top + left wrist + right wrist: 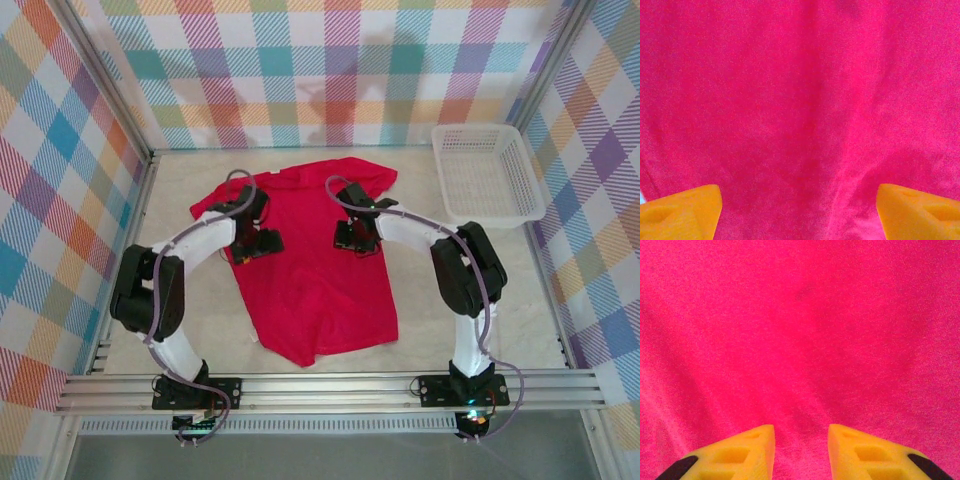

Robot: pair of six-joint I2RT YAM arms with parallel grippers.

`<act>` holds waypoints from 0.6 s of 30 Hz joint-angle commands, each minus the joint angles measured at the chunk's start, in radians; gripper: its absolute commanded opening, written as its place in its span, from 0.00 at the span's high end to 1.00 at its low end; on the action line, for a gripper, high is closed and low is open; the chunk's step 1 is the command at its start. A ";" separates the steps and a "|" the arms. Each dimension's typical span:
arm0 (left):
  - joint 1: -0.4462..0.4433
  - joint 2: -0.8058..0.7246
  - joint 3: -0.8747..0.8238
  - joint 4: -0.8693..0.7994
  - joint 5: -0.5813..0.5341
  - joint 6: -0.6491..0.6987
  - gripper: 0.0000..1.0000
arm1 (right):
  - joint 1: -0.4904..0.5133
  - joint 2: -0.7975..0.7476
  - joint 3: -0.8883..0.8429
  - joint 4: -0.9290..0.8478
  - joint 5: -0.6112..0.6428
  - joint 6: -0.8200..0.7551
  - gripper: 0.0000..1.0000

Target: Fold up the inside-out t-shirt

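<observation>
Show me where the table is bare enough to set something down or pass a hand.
Roomiest bare table is on the right, bordered by the basket, right wall and right arm. A narrower patch lies between the t-shirt, left arm and left wall. Crowded: the centre, with the left gripper and right gripper over the shirt's upper half.

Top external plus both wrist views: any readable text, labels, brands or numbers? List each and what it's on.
No readable text in any of the three views.
t-shirt: plain red cloth, no print or tag legible.
basket: bare white mesh, no marking.
arm bases: any labels are too small to read.
</observation>
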 commanded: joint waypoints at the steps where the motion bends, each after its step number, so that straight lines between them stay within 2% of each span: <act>1: 0.009 0.042 0.011 0.090 -0.039 0.000 0.19 | -0.050 0.058 -0.015 0.001 -0.039 0.011 0.66; 5: 0.018 0.225 0.177 0.056 -0.102 0.039 0.19 | -0.100 0.160 0.050 -0.007 -0.041 -0.004 0.67; 11: 0.064 0.465 0.483 -0.007 -0.141 0.069 0.19 | -0.201 0.334 0.285 -0.114 -0.073 -0.062 0.67; 15: 0.094 0.483 0.572 -0.002 -0.132 0.099 0.22 | -0.230 0.346 0.431 -0.231 -0.080 -0.111 0.68; 18: 0.075 0.371 0.509 0.025 -0.144 0.113 0.22 | -0.219 0.201 0.372 -0.247 -0.095 -0.139 0.66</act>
